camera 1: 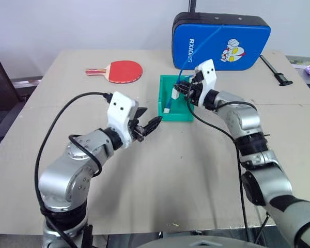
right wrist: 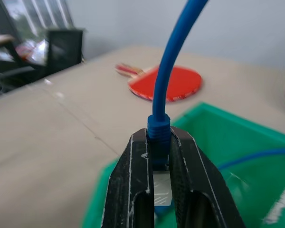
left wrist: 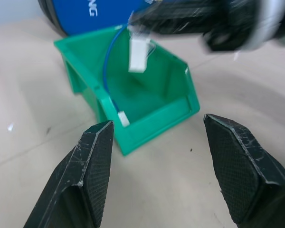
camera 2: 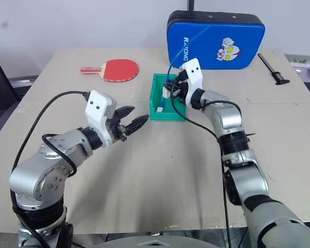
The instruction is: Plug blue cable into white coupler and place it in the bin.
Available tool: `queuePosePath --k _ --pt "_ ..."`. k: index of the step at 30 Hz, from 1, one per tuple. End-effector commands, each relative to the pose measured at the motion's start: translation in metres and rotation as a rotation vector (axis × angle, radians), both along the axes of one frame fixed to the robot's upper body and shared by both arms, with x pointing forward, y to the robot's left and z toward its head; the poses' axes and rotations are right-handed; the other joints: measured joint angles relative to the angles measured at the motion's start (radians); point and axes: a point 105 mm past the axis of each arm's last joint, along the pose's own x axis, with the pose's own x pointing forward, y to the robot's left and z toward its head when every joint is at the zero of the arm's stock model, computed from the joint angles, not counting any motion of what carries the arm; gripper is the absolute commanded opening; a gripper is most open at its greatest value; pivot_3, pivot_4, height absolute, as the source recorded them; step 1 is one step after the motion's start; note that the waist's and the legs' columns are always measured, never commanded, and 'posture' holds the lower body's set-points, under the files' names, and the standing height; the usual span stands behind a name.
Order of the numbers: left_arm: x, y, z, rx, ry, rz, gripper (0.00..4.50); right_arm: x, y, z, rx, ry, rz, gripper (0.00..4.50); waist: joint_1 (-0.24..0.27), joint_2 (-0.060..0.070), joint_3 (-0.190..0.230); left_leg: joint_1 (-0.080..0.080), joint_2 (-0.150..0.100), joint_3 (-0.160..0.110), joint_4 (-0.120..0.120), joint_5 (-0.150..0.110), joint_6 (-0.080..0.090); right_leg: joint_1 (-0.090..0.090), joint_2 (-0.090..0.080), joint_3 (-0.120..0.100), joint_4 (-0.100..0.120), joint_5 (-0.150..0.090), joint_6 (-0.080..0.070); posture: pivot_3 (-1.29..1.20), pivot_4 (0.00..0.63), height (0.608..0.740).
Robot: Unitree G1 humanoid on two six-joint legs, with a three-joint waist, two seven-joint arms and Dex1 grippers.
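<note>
One green bin (camera 1: 171, 114) stands on the table (camera 1: 160, 175), one red table-tennis bat (camera 1: 123, 71) lies further back to the left, and one big blue padded case (camera 1: 221, 41) with a cartoon figure stands behind the bin. A black tool-like object (camera 1: 277, 72) lies off to the right. I count two robot arms, and two white blocks around the bin.

The right tool (right wrist: 159, 156) hangs over the bin's far right corner, pinched tight on the blue cable (right wrist: 173, 66) just at its plug boot; the cable rises from the tool in a thin bright curve against the blue case. Below the tool a small white coupler (left wrist: 138, 53) dangles over the bin's inside, blurred in the left wrist view.

A second thin blue cable (left wrist: 108, 71) runs down inside the bin to a small white end (left wrist: 123, 118) resting against the front wall near the left corner.

The left tool (camera 1: 146, 125) hovers just beside the bin's left front corner, above the table, its two black fingers (left wrist: 92, 175) spread well apart and holding nothing.
</note>
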Motion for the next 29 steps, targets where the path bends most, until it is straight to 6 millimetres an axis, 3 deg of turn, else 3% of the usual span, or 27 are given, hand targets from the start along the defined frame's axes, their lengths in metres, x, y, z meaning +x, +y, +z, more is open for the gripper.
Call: queuePosePath --k 1,6,7,9,11,14,15,18,21,23,29 --pt "-0.007 0.002 0.006 0.012 -0.021 0.014 3.12 0.006 -0.001 0.018 0.028 -0.079 -0.003 1.6 0.0 0.0 0.001 0.0 0.0 0.0 0.0 0.0 0.0 0.0 0.0 0.0 0.0 0.0 0.0 0.0 0.15 0.728" --pt "-0.011 0.006 -0.002 0.032 -0.001 0.022 3.12 -0.004 -0.022 0.024 0.041 -0.12 0.014 4.17 0.002 0.0 0.003 -0.003 0.002 0.0 -0.001 0.0 -0.001 -0.001 -0.001 0.0 -0.002 0.0 0.001 0.0 0.15 0.728" --pt "-0.012 0.007 -0.003 0.034 0.002 0.026 3.12 -0.01 -0.03 0.024 0.046 -0.121 0.023 4.44 0.004 0.0 0.003 -0.003 0.003 0.0 -0.002 0.0 -0.001 -0.001 -0.001 0.0 -0.003 0.0 0.001 0.0 0.15 0.728" --pt "-0.016 0.012 -0.008 0.043 0.013 0.041 3.12 -0.025 -0.052 0.023 0.054 -0.121 0.036 4.44 0.01 0.0 0.003 -0.003 0.002 -0.002 -0.002 0.0 -0.001 0.0 -0.003 -0.001 -0.004 0.0 0.001 0.0 0.15 0.728" --pt "-0.027 0.02 -0.022 0.083 0.057 0.05 3.12 -0.045 -0.086 0.016 0.047 -0.133 0.022 4.44 0.011 0.0 0.003 -0.004 0.001 -0.002 -0.003 0.0 -0.001 0.0 -0.004 -0.001 -0.005 0.0 0.001 0.0 0.15 0.728" --pt "-0.041 0.035 -0.04 0.12 0.106 0.086 3.12 -0.076 -0.13 -0.012 -0.02 -0.081 0.005 4.44 0.013 0.0 0.003 -0.003 0.001 -0.001 -0.006 0.0 -0.001 0.001 -0.004 0.0 -0.01 0.0 0.001 0.0 0.15 0.728" --pt "-0.045 0.039 -0.043 0.106 0.101 0.092 3.61 -0.09 -0.144 -0.022 -0.036 -0.066 0.011 4.5 0.014 0.0 0.003 -0.003 0.001 -0.001 -0.007 0.0 -0.001 0.001 -0.005 0.0 -0.012 0.0 0.001 0.0 0.15 0.728" --pt "-0.057 0.044 -0.048 0.044 0.082 0.073 4.44 -0.118 -0.176 -0.046 -0.101 -0.041 0.004 4.5 0.013 0.0 0.003 0.0 0.001 0.0 -0.009 0.0 -0.001 0.002 -0.004 0.0 -0.012 -0.001 0.001 0.0 0.15 0.728" --pt "-0.068 0.049 -0.055 0.022 0.056 0.058 4.44 -0.136 -0.194 -0.067 -0.15 0.003 0.019 4.5 0.002 0.001 0.004 0.002 0.002 0.002 -0.01 -0.002 0.003 0.002 -0.003 0.002 -0.012 -0.003 -0.003 0.0 0.15 0.728" --pt "-0.068 0.06 -0.068 0.107 0.048 0.107 4.44 -0.147 -0.201 -0.081 -0.17 0.043 0.042 4.5 0.003 0.001 0.004 0.006 0.002 0.002 -0.01 -0.003 0.004 0.004 -0.002 0.003 -0.011 -0.003 -0.004 0.0 0.15 0.728" --pt "-0.076 0.065 -0.087 0.154 0.061 0.077 4.44 -0.154 -0.208 -0.099 -0.206 0.048 0.039 4.5 0.006 0.0 0.004 0.012 0.001 0.003 -0.009 -0.002 0.004 0.008 0.0 0.007 -0.011 -0.002 -0.005 0.0 0.15 0.728"
